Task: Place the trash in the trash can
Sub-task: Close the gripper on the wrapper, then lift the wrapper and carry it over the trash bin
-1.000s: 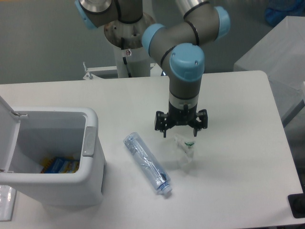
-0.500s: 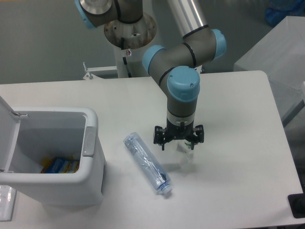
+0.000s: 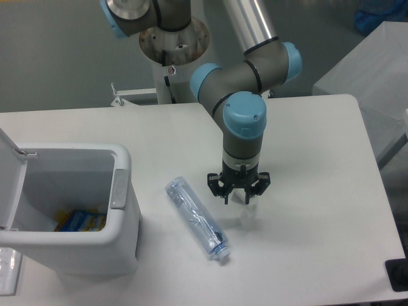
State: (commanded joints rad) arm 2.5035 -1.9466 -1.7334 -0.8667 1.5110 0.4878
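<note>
My gripper points straight down at the table's middle, its fingers drawn in around the small white wrapper. Only a pale bit of the wrapper shows just below the fingertips, and its green mark is hidden. The clear crushed plastic bottle lies slantwise on the table to the left of the gripper, cap end toward the front, apart from it. The white trash can stands at the front left with its lid flipped open.
A blue and yellow packet lies at the bottom of the trash can. A small black object sits at the table's front right corner. A grey surface stands beyond the table's right edge.
The gripper has come down over the wrapper and its fingers have moved closer together. The wrapper, plainly seen a second ago, is now mostly covered. The bottle has not moved.
</note>
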